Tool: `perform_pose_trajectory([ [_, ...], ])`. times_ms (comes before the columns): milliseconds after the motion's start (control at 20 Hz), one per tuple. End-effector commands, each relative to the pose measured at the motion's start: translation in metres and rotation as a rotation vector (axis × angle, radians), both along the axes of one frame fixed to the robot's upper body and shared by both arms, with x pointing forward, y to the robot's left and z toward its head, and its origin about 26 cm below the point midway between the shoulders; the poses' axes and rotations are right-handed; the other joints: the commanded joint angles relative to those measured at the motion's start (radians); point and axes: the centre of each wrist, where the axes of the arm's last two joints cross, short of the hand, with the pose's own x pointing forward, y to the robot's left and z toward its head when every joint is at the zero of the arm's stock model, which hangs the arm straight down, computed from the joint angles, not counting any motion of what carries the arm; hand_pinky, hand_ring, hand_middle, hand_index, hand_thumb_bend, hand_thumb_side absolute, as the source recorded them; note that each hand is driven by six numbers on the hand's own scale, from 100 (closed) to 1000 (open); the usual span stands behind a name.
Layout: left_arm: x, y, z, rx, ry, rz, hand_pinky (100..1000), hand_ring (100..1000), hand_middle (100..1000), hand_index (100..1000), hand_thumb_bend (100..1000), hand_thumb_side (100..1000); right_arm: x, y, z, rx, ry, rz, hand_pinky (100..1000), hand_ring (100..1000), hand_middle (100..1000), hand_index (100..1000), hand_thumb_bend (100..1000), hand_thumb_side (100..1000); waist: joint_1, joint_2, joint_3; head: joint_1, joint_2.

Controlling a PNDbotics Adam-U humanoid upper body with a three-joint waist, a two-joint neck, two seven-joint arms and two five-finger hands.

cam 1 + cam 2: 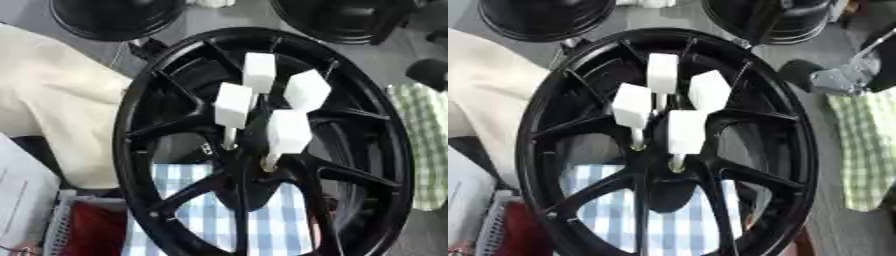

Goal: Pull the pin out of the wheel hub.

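Before me stands the black spoked alloy wheel hub, four white block-headed pins clustered at its centre; one of my hands shows in part at the upper right, but their fingers I cannot tell; blue checked cloth lies beneath.

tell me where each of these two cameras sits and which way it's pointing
Left eye view: in the robot's head, looking down at the black wheel hub and its four white-capped pins; only a gripper's dark tip shows at the right edge.
Right eye view: the same head camera's other eye, facing the same way; a metal gripper shows at the upper right.
Shared: the hub, the pins, the blue checked cloth beneath and the green checked cloth at right.
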Motion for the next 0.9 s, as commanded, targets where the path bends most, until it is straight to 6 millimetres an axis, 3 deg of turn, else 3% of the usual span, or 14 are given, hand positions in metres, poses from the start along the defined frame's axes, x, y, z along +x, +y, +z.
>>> perform_pose_trajectory([
  [50, -0.002, -0.001, 0.009, 0.024, -0.027, -0.013, 812, 728, 673, 838, 252, 750, -0.002, 0.004, 0.0, 0.005, -0.025, -0.046, 860, 804, 761, 780, 221, 489, 0.001, -0.017, 0.004, -0.004, -0.001],
  [400, -0.001, -0.002, 0.01, 0.021, -0.025, -0.026, 813, 728, 673, 838, 251, 752, 0.005, 0.019, -0.014, 0.019, 0.013, -0.08, 868, 827, 793, 826, 328, 428, -0.002, -0.019, 0.013, 0.001, 0.015],
  [650, -0.001, -0.003, 0.009, 0.018, -0.023, -0.03, 813, 728, 673, 838, 252, 753, 0.006, 0.025, -0.015, 0.072, 0.007, -0.109, 874, 846, 799, 839, 406, 297, -0.004, -0.018, 0.017, -0.002, 0.024],
  [900, -0.001, -0.004, 0.009, 0.017, -0.025, -0.033, 814, 728, 673, 837, 249, 756, 0.012, 0.028, -0.019, 0.107, 0.015, -0.154, 873, 846, 792, 838, 412, 278, -0.007, -0.015, 0.022, -0.005, 0.031],
])
